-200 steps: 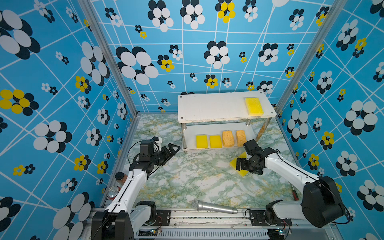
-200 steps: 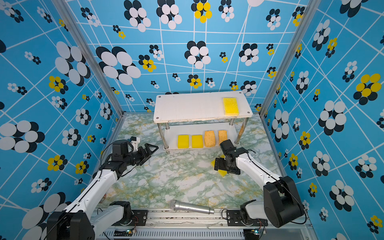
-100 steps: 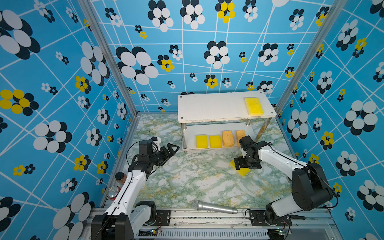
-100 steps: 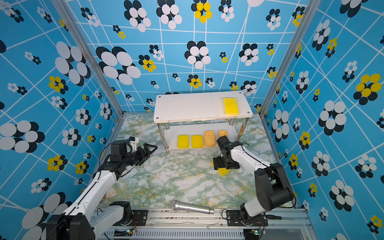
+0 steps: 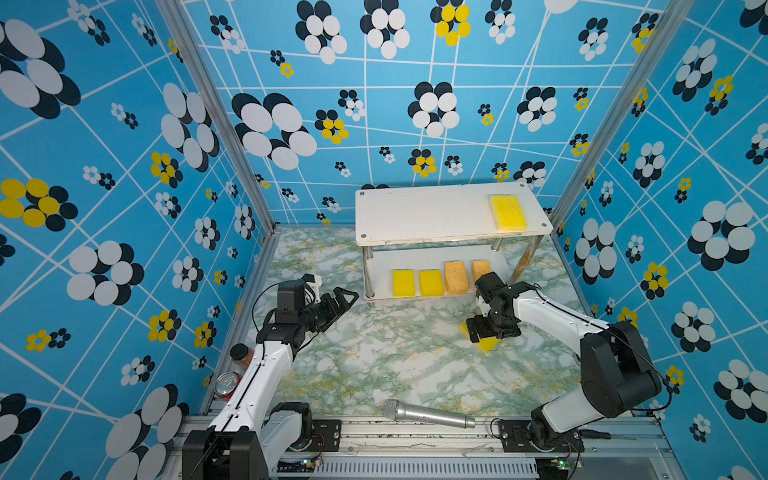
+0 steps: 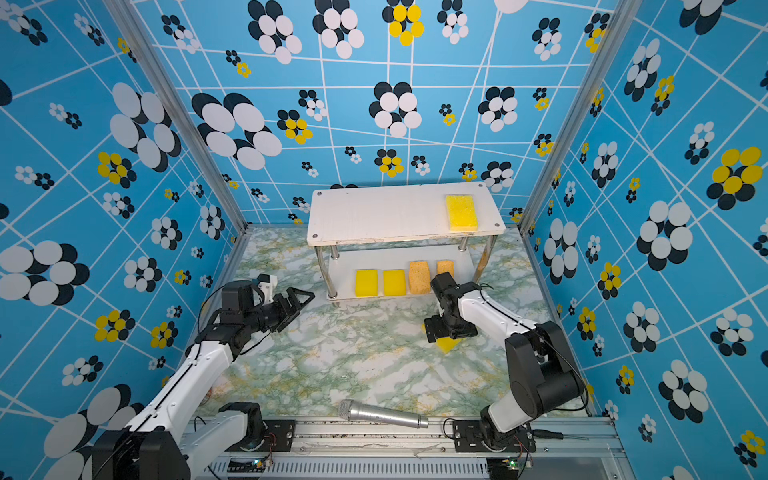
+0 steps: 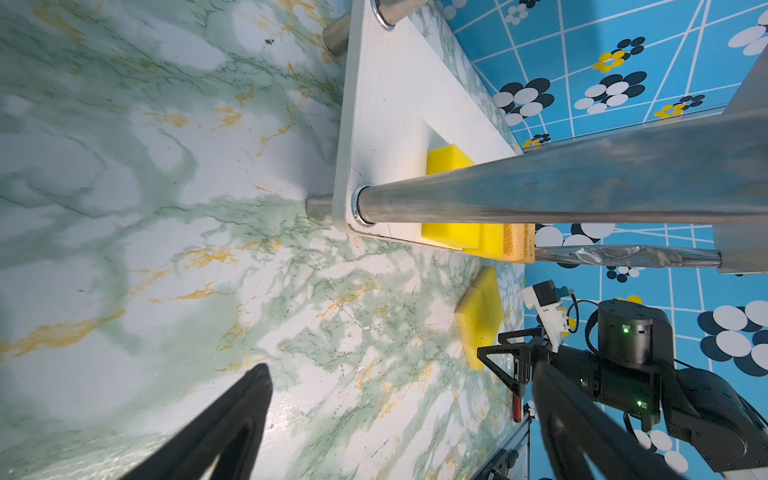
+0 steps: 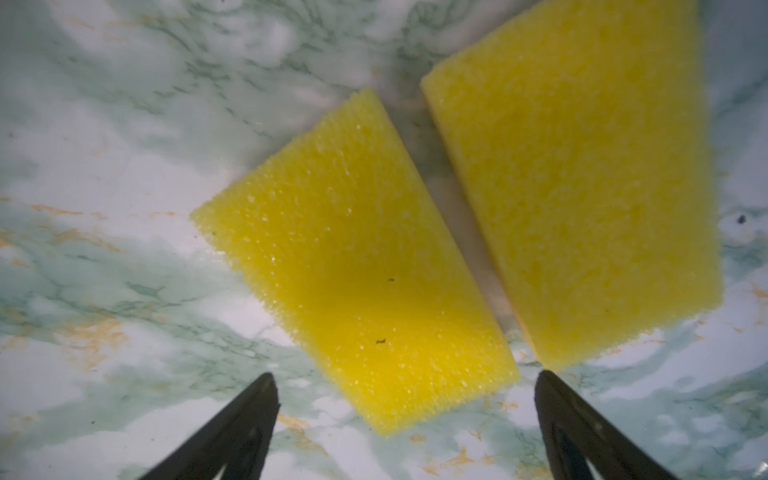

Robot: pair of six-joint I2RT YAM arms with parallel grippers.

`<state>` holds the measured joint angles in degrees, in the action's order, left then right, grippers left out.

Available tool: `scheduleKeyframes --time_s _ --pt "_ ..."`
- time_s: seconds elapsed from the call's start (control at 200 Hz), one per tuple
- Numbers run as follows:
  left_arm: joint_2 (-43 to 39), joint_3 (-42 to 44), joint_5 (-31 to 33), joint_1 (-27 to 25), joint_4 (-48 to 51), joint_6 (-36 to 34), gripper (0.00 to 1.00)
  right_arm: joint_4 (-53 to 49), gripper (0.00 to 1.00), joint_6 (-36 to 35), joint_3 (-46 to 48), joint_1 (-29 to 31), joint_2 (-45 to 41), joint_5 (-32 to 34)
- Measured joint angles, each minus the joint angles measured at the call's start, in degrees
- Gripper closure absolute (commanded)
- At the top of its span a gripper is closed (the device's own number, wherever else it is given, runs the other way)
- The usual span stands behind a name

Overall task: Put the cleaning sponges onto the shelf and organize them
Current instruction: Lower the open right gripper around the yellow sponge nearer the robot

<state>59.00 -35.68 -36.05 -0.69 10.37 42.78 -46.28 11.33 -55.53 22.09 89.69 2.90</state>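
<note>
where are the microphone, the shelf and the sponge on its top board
microphone (image 5: 429,416): in a top view, middle of its handle
shelf (image 5: 424,216): in a top view, bare top board
top-board sponge (image 5: 508,212): in a top view, its centre

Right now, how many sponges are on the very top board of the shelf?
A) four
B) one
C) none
B: only one yellow sponge lies on the upper board of the shelf, near its right end in both top views.
</note>
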Motion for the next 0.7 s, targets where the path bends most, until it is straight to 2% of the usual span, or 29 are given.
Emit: scheduleKeyframes --time_s 0.7 --pt "-0.3 0.0 0.0 0.9 0.7 -0.4 0.01 0.0 0.02 0.0 -1.4 0.7 4.7 1.4"
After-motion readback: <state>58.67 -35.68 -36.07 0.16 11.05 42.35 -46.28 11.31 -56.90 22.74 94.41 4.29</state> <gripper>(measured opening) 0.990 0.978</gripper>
